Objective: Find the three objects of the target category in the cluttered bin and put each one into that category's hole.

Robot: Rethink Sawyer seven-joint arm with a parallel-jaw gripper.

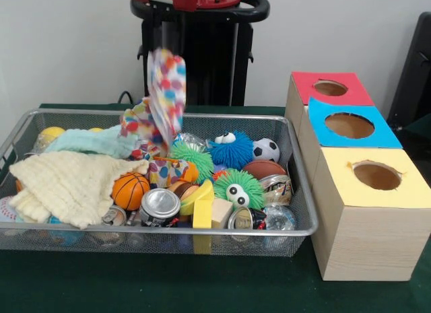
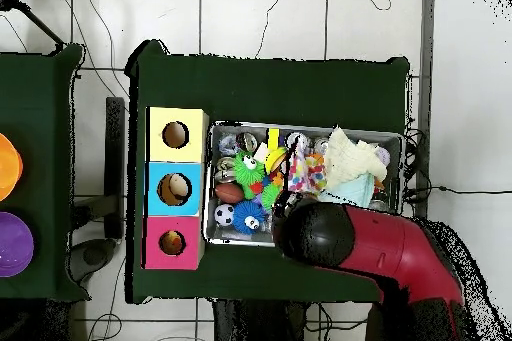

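Gripper: hidden from us under the arm overhead and blurred in front; we cannot tell how it stands.
Spotted cloth: hangs lifted above the mesh bin, its lower end among the toys in the bin's middle.
Cream cloth: piled at the bin's left end.
Boxes: yellow box, blue box, red box in a row beside the bin's right edge, each with one hole.

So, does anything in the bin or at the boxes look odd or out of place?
Yes. A polka-dot cloth hangs above the wire bin, its lower end trailing into the clutter. The claw is blurred in front. The yellow box's hole has ragged, torn edges; the other holes look clean.
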